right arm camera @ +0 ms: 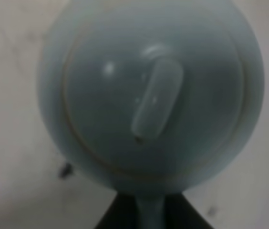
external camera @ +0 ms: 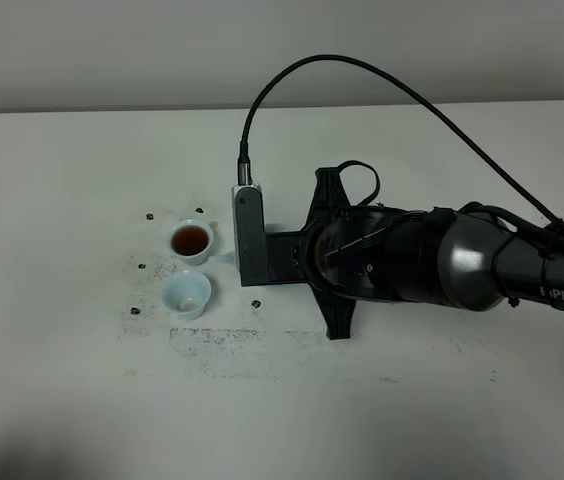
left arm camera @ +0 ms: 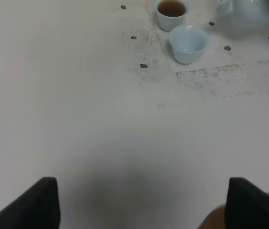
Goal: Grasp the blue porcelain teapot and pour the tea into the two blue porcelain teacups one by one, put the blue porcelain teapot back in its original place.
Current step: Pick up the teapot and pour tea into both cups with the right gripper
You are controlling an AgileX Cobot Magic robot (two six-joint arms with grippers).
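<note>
Holding the teapot by its handle, centre of frame

Right gripper (right arm camera: pixel 149 217) closed on the handle of the teapot (right arm camera: pixel 149 95). A dark finger (right arm camera: pixel 122 218) sits on each side of the handle, and the lid faces the wrist camera. From above, the right arm (external camera: pixel 442 265) reaches in from the right edge and hides the pot at centre frame. Cannot tell if the pot rests on the table (external camera: pixel 62 400). Just left of it is one cup (external camera: pixel 191 240) holding dark tea. The second cup (external camera: pixel 187 294), below it in frame, is pale inside. Dark specks (external camera: pixel 135 311) lie around both. Left gripper (left arm camera: pixel 141 205) wide apart, holding nothing.
</note>
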